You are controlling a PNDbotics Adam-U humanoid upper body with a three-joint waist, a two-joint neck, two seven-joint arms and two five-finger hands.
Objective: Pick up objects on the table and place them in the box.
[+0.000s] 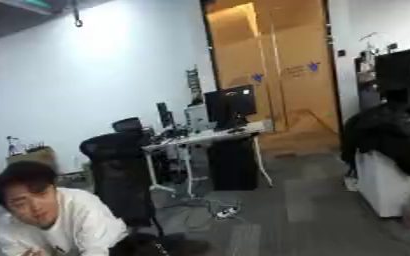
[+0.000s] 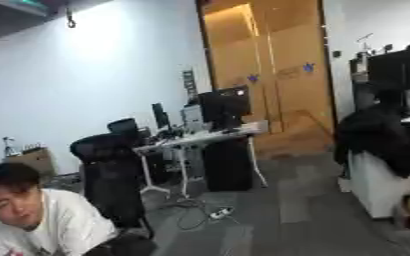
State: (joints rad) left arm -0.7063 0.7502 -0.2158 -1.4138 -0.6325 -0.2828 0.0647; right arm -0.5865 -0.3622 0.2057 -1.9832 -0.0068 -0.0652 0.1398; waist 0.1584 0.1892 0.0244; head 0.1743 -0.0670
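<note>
The head camera is facing out across an office with a desk [image 1: 210, 136] and chair [image 1: 114, 165]; neither hand, table objects nor box is showing, so no step can be judged. Next, the view needs lowering onto the work.

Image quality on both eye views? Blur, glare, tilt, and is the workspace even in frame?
Left eye view: soft all over, tilted; the white wall is washed out by a bright patch, while the monitor and office chair read as dark masses with little detail. Right eye view: same softness and tilt, the glass door glows warm. No work table, box or robot hand in either view.
</note>
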